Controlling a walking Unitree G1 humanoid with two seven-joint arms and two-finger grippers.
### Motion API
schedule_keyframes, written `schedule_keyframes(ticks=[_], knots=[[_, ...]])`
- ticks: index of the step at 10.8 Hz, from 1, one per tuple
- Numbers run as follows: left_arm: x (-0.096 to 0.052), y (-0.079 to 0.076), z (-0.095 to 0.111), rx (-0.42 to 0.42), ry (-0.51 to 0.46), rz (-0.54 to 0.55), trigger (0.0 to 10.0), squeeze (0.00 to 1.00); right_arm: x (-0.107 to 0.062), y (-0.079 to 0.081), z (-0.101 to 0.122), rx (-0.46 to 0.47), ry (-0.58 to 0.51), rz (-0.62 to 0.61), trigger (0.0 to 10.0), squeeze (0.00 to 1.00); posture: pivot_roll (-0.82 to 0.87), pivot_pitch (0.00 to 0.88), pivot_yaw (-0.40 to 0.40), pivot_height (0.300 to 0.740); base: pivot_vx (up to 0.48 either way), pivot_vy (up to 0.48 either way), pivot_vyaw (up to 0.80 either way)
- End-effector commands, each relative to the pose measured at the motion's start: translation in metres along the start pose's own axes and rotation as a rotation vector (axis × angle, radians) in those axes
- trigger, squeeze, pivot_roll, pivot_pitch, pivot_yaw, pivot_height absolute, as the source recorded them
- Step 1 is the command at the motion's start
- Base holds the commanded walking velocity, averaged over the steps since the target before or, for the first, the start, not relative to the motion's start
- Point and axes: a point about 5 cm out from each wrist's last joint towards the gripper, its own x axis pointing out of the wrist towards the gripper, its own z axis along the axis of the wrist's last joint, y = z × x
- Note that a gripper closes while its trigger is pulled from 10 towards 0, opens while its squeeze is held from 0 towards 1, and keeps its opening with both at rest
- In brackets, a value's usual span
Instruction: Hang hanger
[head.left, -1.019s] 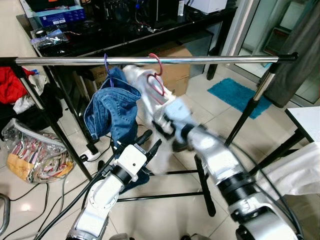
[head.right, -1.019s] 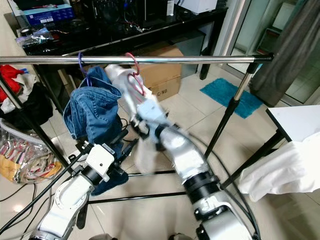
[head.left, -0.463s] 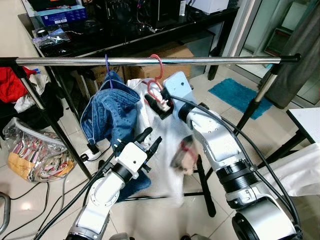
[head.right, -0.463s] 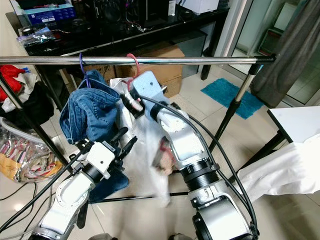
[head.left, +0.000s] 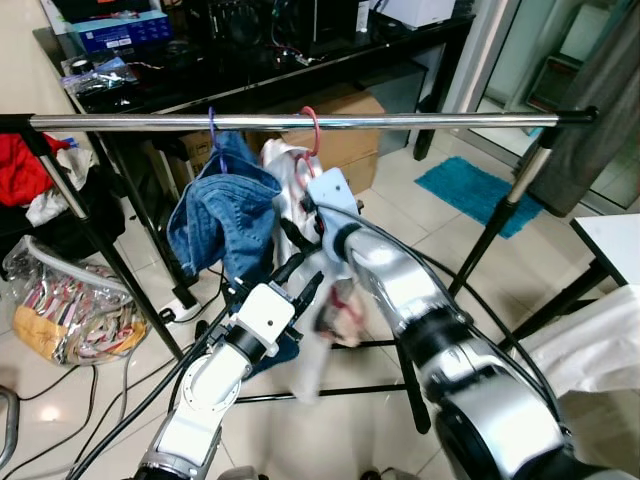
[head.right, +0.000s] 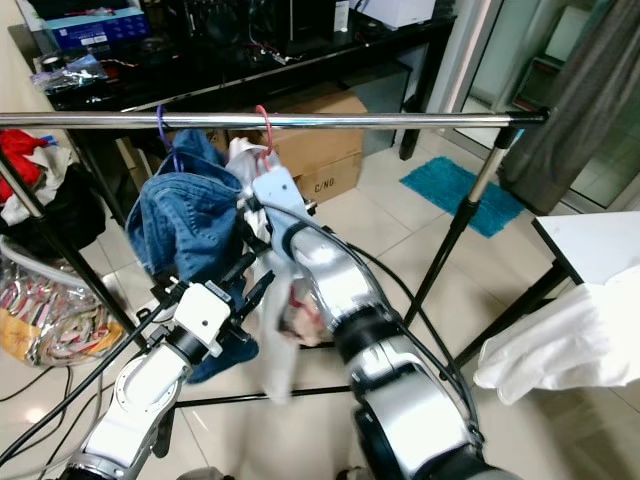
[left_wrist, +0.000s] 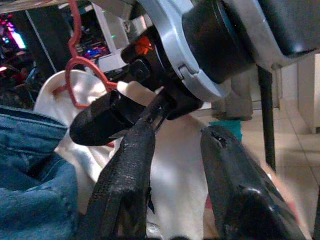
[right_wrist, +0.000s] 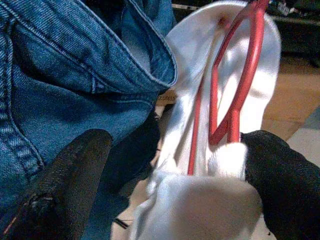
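Red hanger (head.left: 309, 128) now hooked on rail (head.left: 420, 120); right hand (right_wrist: 165, 185) spread, left hand (left_wrist: 175, 185) spread.

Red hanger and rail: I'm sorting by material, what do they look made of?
Red hanger: probably plastic or coated wire, given its thin, smooth, evenly coloured loops. Rail: metal, likely chromed steel, given its bright mirror-like shine.

Head stereo pair looks forward-down at the rail (head.left: 300, 121); both wrist cameras sit close, sharing the red hanger (right_wrist: 235, 90) and jeans (right_wrist: 60, 85).
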Motion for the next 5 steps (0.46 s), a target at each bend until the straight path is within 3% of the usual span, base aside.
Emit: schedule_keyframes(ticks=[1, 2, 5], knots=[[0.002, 0.001, 0.001, 0.012, -0.008, -0.003, 10.0, 0.0, 0.002, -0.002, 0.004, 0.023, -0.009, -0.016, 9.2, 0.0, 0.12, 0.0, -0.037, 0.74, 0.0, 0.0, 0.0], [0.002, 0.001, 0.001, 0.011, -0.008, 0.001, 10.0, 0.0, 0.005, 0.0, 0.01, 0.04, -0.023, -0.016, 10.0, 0.0, 0.12, 0.0, -0.037, 0.74, 0.0, 0.0, 0.0], [0.001, 0.001, 0.0, 0.012, -0.005, 0.004, 10.0, 0.0, 0.012, 0.007, 0.014, 0.038, 0.0, -0.018, 10.0, 0.0, 0.13, 0.0, -0.035, 0.74, 0.0, 0.0, 0.0]])
